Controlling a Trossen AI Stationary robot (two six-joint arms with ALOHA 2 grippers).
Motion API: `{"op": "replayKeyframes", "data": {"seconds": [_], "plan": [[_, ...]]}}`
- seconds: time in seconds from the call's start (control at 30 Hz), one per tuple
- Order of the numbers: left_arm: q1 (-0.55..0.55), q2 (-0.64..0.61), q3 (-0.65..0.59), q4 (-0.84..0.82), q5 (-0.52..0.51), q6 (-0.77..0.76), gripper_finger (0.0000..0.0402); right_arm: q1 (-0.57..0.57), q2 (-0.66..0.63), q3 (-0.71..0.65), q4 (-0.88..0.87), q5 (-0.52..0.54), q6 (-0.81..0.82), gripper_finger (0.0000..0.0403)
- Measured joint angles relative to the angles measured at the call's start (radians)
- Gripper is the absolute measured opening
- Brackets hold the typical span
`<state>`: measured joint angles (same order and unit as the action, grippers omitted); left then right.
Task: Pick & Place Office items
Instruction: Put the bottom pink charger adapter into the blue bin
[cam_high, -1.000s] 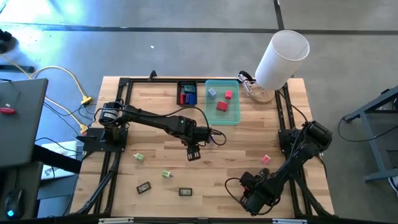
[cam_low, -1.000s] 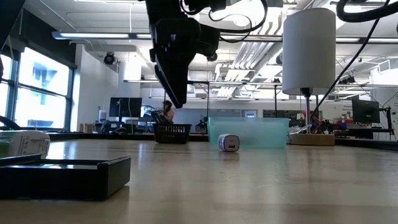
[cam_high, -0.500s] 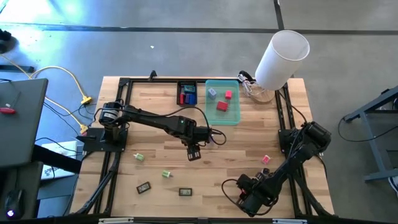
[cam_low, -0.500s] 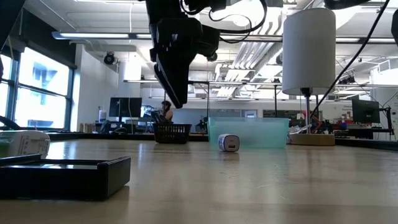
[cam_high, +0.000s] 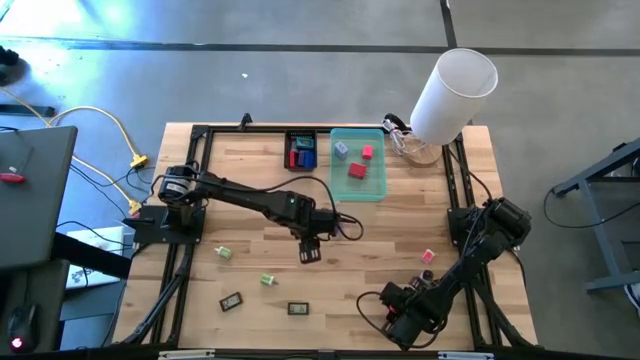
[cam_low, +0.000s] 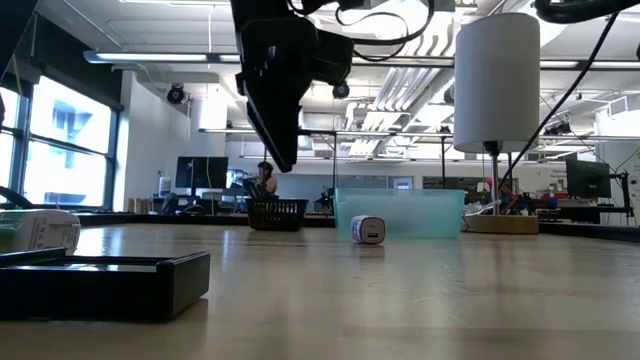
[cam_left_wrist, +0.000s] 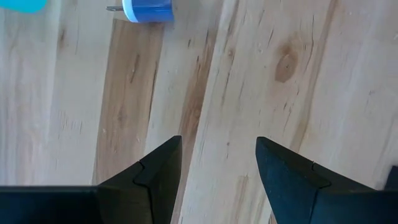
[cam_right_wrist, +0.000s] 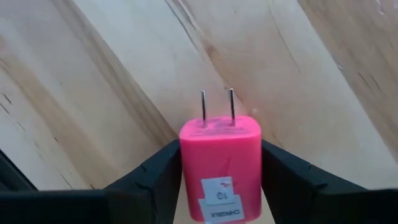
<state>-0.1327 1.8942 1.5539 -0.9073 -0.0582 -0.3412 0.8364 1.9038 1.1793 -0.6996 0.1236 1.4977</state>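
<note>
My right gripper (cam_high: 398, 322) is near the table's front edge, right of centre, open around a pink plug-in charger (cam_right_wrist: 221, 162). My left gripper (cam_high: 309, 252) hangs open over bare wood at mid-table, its fingers (cam_left_wrist: 158, 165) with nothing between them. A blue charger (cam_left_wrist: 147, 9) lies on the wood ahead of it. Loose on the table are another pink piece (cam_high: 428, 256), two green pieces (cam_high: 222, 252) (cam_high: 267, 280) and two black pieces (cam_high: 232, 300) (cam_high: 297, 309). The teal tray (cam_high: 378, 190) and the small black tray (cam_high: 301, 136) at the far edge hold red, pink and blue pieces. My right gripper has the pink charger's two opposite side faces (cam_right_wrist: 186, 155) between its two open fingers, coming from above and pointing down. The two metal prongs (cam_right_wrist: 216, 106) stick out past the fingertips, along the wood. Whether the charger rests on the table or is lifted clear, I cannot tell.
A tall white cylinder (cam_high: 455, 90) stands at the far right corner beside the teal tray. Black frame rails (cam_high: 185, 270) run along the table's left and right sides. Bare wood lies between the two grippers.
</note>
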Motion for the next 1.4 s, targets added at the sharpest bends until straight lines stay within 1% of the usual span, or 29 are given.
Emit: {"op": "replayKeyframes", "data": {"seconds": [0.17, 0.3, 0.47, 0.8, 0.9, 1.03, 1.17, 1.27, 1.4], "plan": [[-0.001, 0.000, 0.000, 0.000, 0.000, 0.003, 0.0197, -0.001, 0.000, 0.000, -0.002, 0.007, -0.012, 0.0188], [-0.001, 0.000, 0.000, -0.012, -0.001, 0.035, 0.0197, -0.001, 0.000, 0.000, -0.014, 0.013, -0.030, 0.0188], [-0.008, 0.000, 0.000, -0.078, 0.008, 0.030, 0.0197, 0.000, 0.001, 0.000, -0.017, 0.017, -0.011, 0.0188], [-0.061, 0.000, 0.000, -0.198, 0.012, 0.028, 0.0197, 0.001, 0.002, 0.000, -0.021, 0.027, -0.052, 0.0187], [-0.079, 0.000, 0.000, -0.205, 0.012, 0.013, 0.0197, 0.000, 0.002, 0.000, -0.032, 0.035, -0.015, 0.0176], [-0.105, 0.000, 0.000, -0.270, 0.013, -0.011, 0.0197, -0.014, 0.001, 0.001, -0.043, 0.001, -0.045, 0.0136], [-0.141, 0.000, 0.000, -0.364, 0.015, -0.018, 0.0197, -0.022, -0.004, 0.011, -0.054, 0.013, -0.101, 0.0136], [-0.182, 0.000, 0.000, -0.405, 0.014, 0.017, 0.0197, -0.041, -0.018, 0.049, -0.095, 0.060, -0.166, 0.0136], [-0.231, 0.000, 0.000, -0.452, 0.015, 0.037, 0.0197, -0.076, -0.025, 0.156, -0.272, 0.093, -0.252, 0.0136]]}}
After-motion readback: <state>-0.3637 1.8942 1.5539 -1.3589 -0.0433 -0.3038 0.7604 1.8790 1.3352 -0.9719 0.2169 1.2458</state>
